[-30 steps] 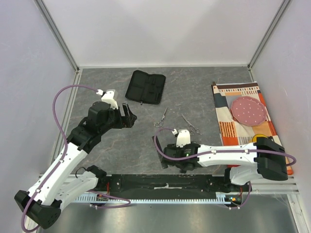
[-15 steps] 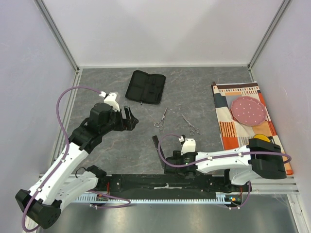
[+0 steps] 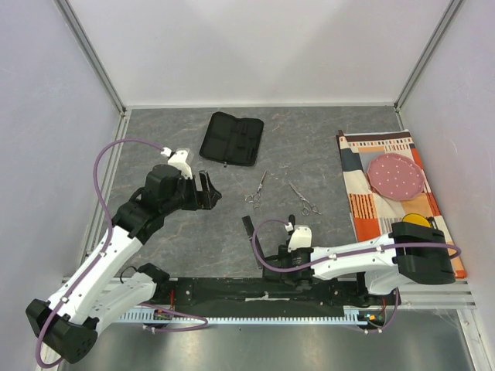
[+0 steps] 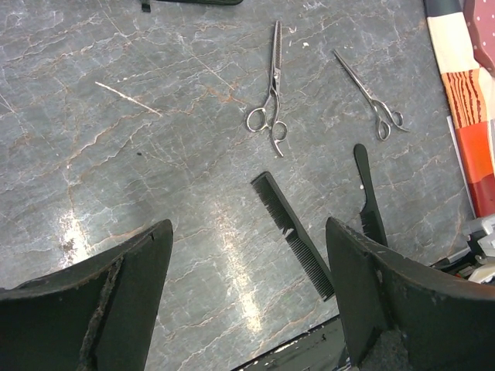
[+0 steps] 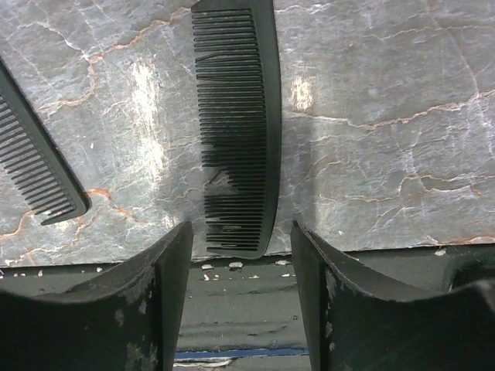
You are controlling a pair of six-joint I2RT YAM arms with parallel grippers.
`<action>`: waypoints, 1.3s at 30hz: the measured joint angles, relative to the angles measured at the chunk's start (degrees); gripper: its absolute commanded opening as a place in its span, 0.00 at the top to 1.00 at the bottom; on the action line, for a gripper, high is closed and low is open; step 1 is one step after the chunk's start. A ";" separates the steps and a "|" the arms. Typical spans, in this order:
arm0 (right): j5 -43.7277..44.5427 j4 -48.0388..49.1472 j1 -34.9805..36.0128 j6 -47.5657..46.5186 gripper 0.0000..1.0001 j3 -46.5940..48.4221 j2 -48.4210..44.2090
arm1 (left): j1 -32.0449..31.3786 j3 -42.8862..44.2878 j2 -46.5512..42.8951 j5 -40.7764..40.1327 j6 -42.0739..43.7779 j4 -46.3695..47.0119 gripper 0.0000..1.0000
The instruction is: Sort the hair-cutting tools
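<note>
The right claw point(image 5: 241, 236) stands open astride the toothed end of the handled comb point(image 5: 236, 116) at the near edge of the table point(image 3: 317, 143) — a finger on either side, a sliver of gap each way. The straight comb point(image 4: 294, 236) lies just beside it; the serrated scissors point(image 4: 271, 93) and the plain scissors point(image 4: 371, 97) lie farther out, apart. The left claw point(image 4: 249, 228) hangs released above the tabletop — empty.
</note>
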 measured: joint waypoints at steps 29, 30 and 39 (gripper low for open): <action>-0.09 -5.70 9.55 4.13 0.75 3.43 0.11 | 0.00 -0.59 0.66 1.20 -0.46 0.02 0.15; -0.09 -6.38 10.43 4.68 0.75 4.11 0.11 | 0.00 -0.61 0.59 1.31 -0.46 0.02 0.15; 0.98 -12.70 14.78 8.68 0.77 8.22 0.85 | 0.00 -0.63 -0.26 2.51 -0.83 0.02 0.16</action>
